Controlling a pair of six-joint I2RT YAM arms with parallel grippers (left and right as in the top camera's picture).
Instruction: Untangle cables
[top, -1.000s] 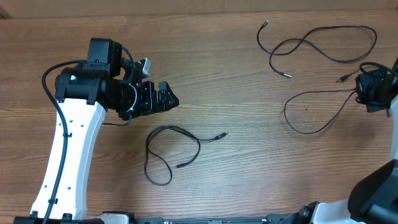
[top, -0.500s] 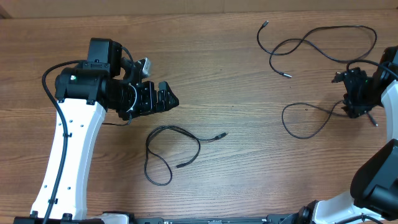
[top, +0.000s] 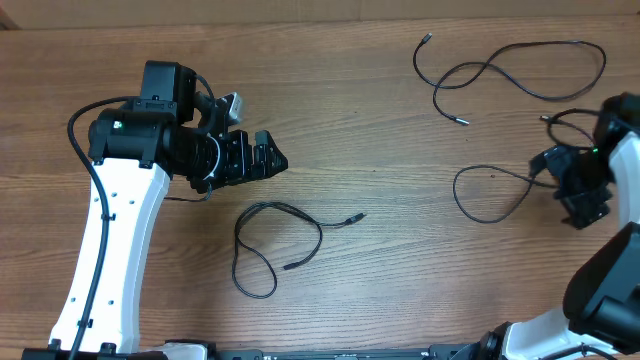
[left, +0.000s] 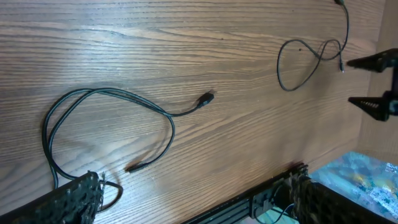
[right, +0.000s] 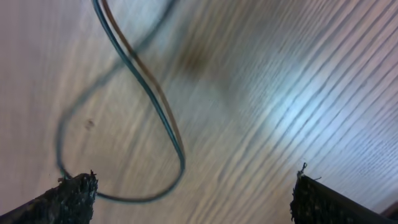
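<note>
Three cables lie on the table (top: 420, 290), each apart from the others. The first cable (top: 276, 240) forms a loose loop at lower centre of the overhead view. The second cable (top: 520, 72) runs along the upper right. The third cable (top: 478, 195) loops at mid right. Its upper end shows just left of the right arm, clear of the second cable.

The right gripper (left: 349, 81) stands just beside the third cable's loop, fingers spread wide with nothing between them. This stance suits a cord set out apart from its neighbours. The left gripper (top: 266, 158) hovers at left, higher in the frame than the first cable, fingers likewise wide apart and empty.

For open room, use the bare wood at centre, between the first and third cables. The first cable lies near the table's lower edge, so draw it away from that edge.
</note>
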